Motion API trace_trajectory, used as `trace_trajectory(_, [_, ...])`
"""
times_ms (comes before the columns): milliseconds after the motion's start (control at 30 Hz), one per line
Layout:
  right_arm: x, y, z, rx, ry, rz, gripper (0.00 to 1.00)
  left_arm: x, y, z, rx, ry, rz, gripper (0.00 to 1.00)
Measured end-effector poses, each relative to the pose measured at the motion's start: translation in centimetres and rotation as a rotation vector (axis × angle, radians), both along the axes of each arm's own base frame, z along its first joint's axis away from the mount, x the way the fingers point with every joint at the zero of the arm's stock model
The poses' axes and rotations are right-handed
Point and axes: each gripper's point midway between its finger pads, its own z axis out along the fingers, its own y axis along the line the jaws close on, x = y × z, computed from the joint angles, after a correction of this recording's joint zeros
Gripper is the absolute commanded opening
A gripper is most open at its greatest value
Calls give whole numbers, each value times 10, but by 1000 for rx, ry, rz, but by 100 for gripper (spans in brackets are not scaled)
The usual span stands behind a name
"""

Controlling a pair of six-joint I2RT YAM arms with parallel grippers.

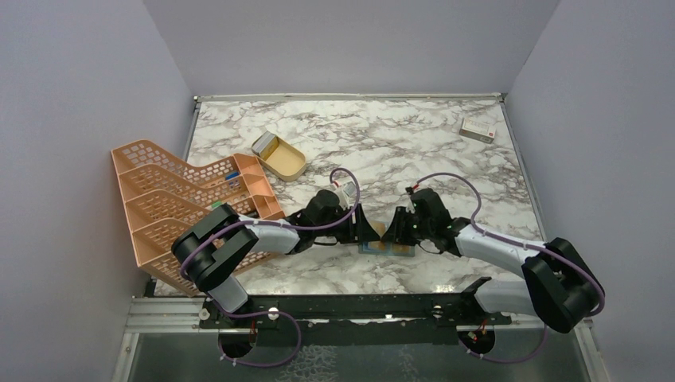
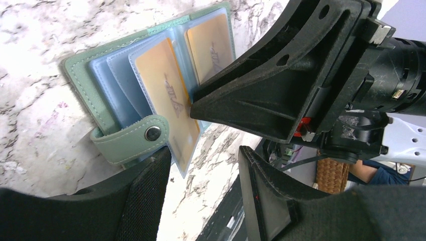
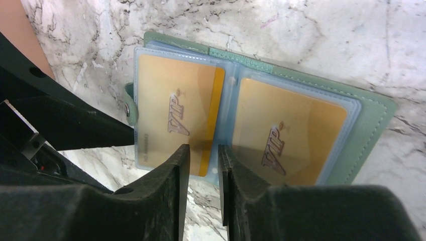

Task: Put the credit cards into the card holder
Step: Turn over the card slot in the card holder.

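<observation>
- R gripper point(image 3: 201, 150) hovered at near edge of card holder point(image 3: 374, 115); jaws parted a crack, gripping nothing.
- L gripper point(image 2: 203, 153) half open, empty, just beside snap tab point(image 2: 133, 140); contact unclear.
- card holder lay open, near-centre of table point(image 1: 398, 135), btwn both grippers.
- right card point(image 3: 291, 125) fully sleeved. left card point(image 3: 171, 110) was in its sleeve w/ orange strip bare by spine.
- Est.: nearly done. left card prob. needs nudge home; no loose cards seen.

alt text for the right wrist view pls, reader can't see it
Open grey-green card holder lies flat on the marble table, a gold VIP card in each clear sleeve; the left card pokes partly out toward the fold. The right claw, fingers narrowly apart, sits at that card's lower corner.
</observation>
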Motion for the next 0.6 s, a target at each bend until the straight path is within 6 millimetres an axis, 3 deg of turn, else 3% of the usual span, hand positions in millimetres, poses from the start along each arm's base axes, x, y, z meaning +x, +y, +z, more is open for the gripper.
trace_trajectory(367, [5, -14, 26, -22, -87, -53, 34, 7, -14, 18, -40, -30, -14, 54])
trace_trajectory(600, [15, -31, 70, -18, -215, -152, 34, 7, -25, 23, -54, -38, -34, 54])
